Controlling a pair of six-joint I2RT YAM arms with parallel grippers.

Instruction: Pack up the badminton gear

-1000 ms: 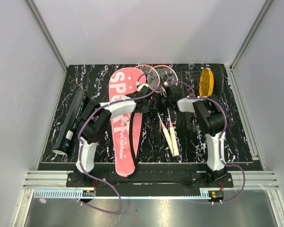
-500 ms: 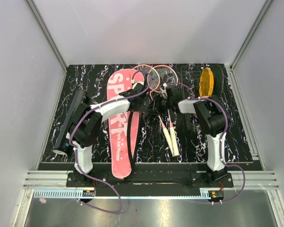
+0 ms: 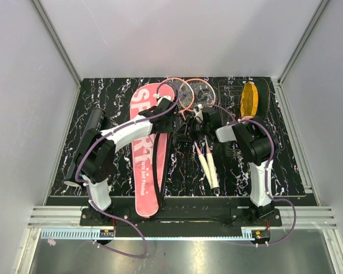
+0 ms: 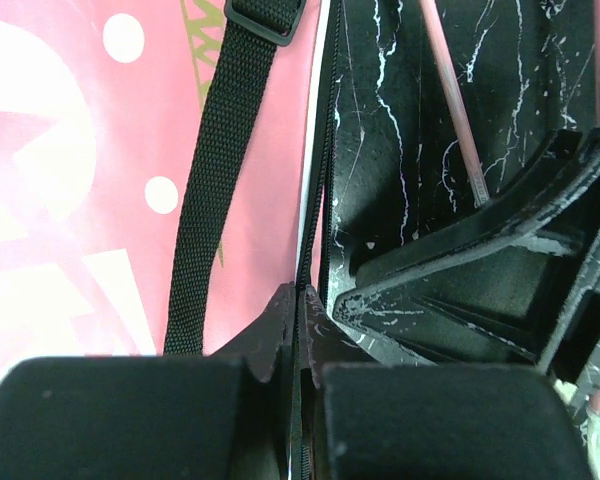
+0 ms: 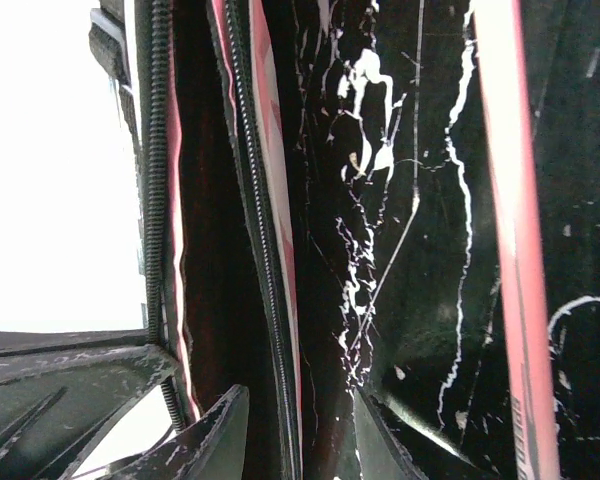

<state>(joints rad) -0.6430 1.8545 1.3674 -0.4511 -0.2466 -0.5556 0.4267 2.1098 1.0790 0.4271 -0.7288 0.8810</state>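
The long pink cover (image 3: 147, 171) lettered "SPORT" lies lengthwise left of centre, its black strap (image 4: 215, 160) across it. My left gripper (image 3: 172, 121) is shut on the cover's black zipper edge (image 4: 320, 150) on its right side; in the left wrist view the left gripper (image 4: 298, 300) pinches that edge. My right gripper (image 3: 188, 130) stands close beside it, and in its own wrist view the right gripper (image 5: 295, 420) is open, with the cover's parted zipper edge (image 5: 265, 250) running between the fingers. Two pink-framed rackets (image 3: 190, 94) lie right of the cover, white handles (image 3: 209, 165) toward me. A black tube (image 3: 86, 148) lies far left.
A yellow oval disc (image 3: 250, 98) leans at the back right of the black marbled mat (image 3: 286, 165). A pink racket shaft (image 5: 515, 250) runs along the mat just right of my right gripper. Grey walls close in the mat on three sides.
My left gripper closed onto the cover's zipper edge and rose a little. The right gripper's jaws opened wider. The cover's near end shifted slightly left.
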